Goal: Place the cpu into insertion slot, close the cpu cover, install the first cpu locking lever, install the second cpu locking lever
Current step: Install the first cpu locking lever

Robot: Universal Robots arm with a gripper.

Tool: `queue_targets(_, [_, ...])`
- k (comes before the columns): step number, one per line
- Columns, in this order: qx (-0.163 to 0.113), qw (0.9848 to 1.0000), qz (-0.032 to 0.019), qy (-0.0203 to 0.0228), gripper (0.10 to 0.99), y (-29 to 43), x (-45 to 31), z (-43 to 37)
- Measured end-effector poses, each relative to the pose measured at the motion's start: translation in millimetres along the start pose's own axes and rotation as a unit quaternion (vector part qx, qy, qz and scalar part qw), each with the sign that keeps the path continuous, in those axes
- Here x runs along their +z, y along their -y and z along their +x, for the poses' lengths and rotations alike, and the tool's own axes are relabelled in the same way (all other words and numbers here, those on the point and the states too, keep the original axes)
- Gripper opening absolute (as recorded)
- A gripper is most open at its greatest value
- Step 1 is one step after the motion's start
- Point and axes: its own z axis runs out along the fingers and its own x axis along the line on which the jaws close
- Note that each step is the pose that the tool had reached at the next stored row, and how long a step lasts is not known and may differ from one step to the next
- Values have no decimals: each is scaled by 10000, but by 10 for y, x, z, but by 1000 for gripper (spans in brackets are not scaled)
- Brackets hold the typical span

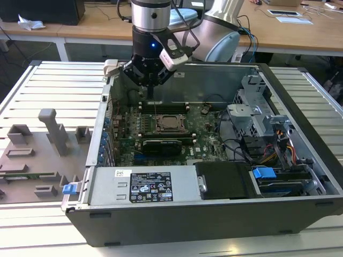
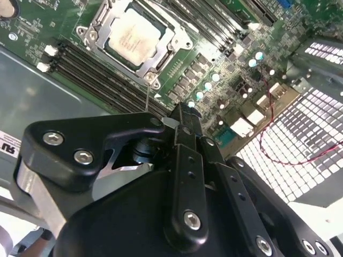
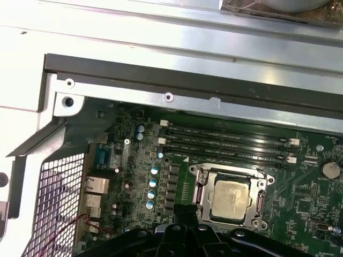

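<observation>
CPU point(image 3: 231, 193) seated in slot point(image 1: 159, 124) | cover point(image 2: 158, 58) down over it | thin lever point(image 2: 147, 96) looks raised, so you likely have levers left | gripper point(image 2: 182, 113) beside slot, jaws look closed, empty

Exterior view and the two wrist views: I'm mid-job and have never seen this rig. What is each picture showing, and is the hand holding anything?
The exterior view is shot from off the arm. It shows an open computer case on a slatted table, with grey fixtures on the exterior view's left. The robot arm reaches into the case, and its black hand hangs above the green motherboard. Both wrist views come from cameras riding on the arm, looking past the hand. The cpu sits in the insertion slot, with the cpu cover lying flat around it. A thin metal rod rises from the slot's corner toward the hand. The hand is empty and does not grip it.
</observation>
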Motion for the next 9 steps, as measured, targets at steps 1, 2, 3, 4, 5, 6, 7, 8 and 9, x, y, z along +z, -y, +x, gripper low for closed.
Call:
queue_targets(1, [0,10000,0,0,106,-4,2,9])
queue_targets(2, [1,10000,0,0,106,-7,5,16])
queue_targets(3, [0,10000,0,0,106,-9,8,18])
queue_targets(4, [0,10000,0,0,106,-11,13,19])
queue_targets(5, [0,10000,-1,1,106,-14,20,19])
queue_targets(6, [2,10000,-1,1,106,-19,41,18])
queue_targets(7, [3,10000,0,0,106,-21,53,18])
queue_targets(8, [3,10000,0,0,106,-23,62,17])
queue_targets(9, [4,10000,0,0,106,-28,77,17])
